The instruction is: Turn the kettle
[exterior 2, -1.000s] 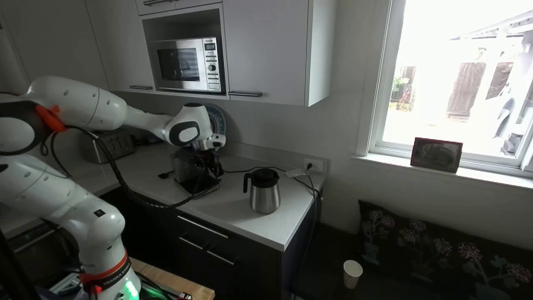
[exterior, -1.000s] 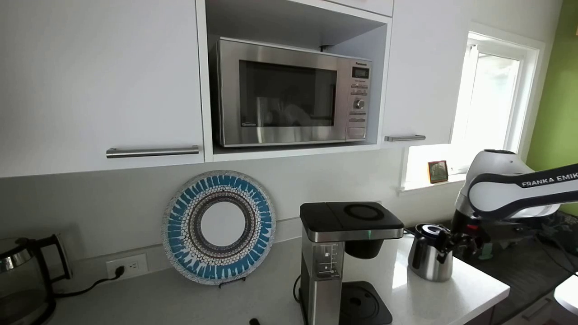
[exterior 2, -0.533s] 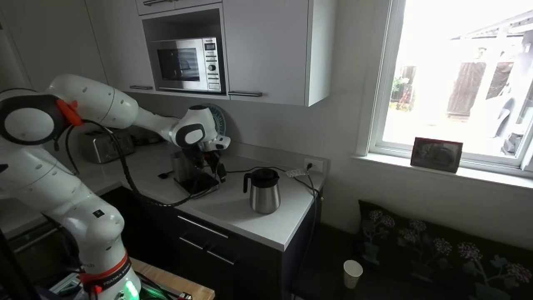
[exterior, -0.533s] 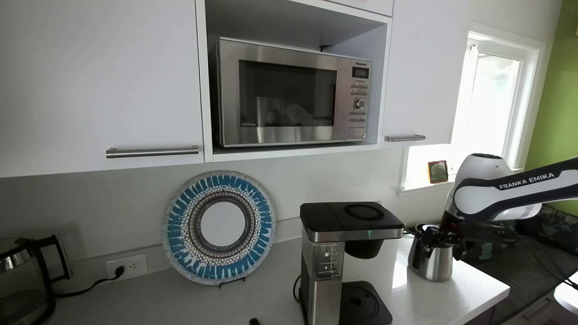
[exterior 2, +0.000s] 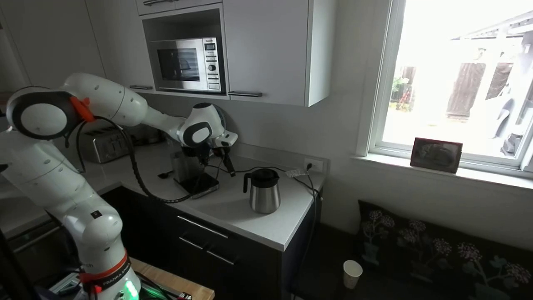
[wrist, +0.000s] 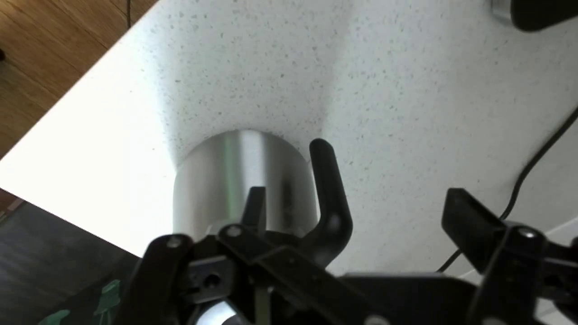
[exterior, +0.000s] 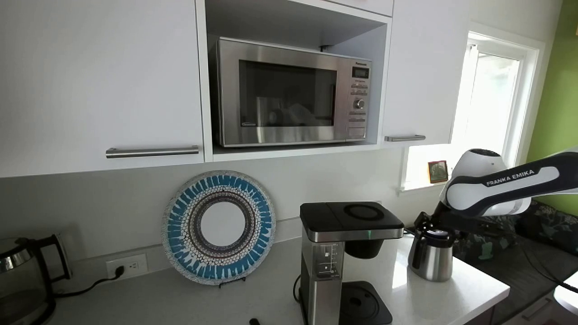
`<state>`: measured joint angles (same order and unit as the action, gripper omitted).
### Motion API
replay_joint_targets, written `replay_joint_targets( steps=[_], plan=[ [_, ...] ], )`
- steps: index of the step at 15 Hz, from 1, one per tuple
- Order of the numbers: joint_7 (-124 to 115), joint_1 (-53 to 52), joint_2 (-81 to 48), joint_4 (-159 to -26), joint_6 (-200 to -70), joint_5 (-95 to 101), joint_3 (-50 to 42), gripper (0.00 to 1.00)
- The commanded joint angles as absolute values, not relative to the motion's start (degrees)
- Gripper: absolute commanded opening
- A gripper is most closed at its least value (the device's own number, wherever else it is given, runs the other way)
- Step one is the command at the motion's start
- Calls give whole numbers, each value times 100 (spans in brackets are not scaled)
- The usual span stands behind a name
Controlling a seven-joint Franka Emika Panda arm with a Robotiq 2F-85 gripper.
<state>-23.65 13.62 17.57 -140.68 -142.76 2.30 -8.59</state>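
The silvery steel kettle with dark lid and handle stands upright on the white counter in both exterior views point(exterior: 434, 266) point(exterior 2: 265, 199). It also shows in the wrist view point(wrist: 239, 176). Its black handle point(wrist: 333, 198) lies between my spread fingers in the wrist view. My gripper point(wrist: 356, 205) is open and empty. One finger overlaps the kettle body there, the other is over bare counter. In an exterior view the gripper point(exterior 2: 218, 164) is apart from the kettle, on its handle side and higher. In an exterior view the gripper point(exterior: 437, 230) covers part of the lid.
The tall coffee machine point(exterior: 321, 298) stands near the kettle. A glassy kettle point(exterior: 25, 284) and a round patterned plate point(exterior: 178, 230) are farther along the counter. A black cord point(wrist: 526, 167) runs over the counter. The counter edge point(exterior 2: 287, 246) is close to the kettle.
My arm has moved toward the kettle, rightward in an exterior view where it stays apart from it, and the gripper has turned so its fingers show spread. The kettle has not moved.
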Motion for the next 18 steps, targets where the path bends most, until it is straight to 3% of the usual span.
replay_joint_targets(
  steps=[1, 8, 15, 17, 18],
  plan=[
    [-3211, 1609, 1143, -13445, -14323, 356, -618, 100],
    [-4724, 1563, 322, -12510, -13474, 1175, -646, 100],
    [-5440, 1382, -278, -12017, -13514, 960, -848, 100],
    [-5585, 1332, -397, -11938, -13485, 904, -894, 97],
    [-5703, 1304, -453, -11908, -13480, 916, -920, 89]
  ],
)
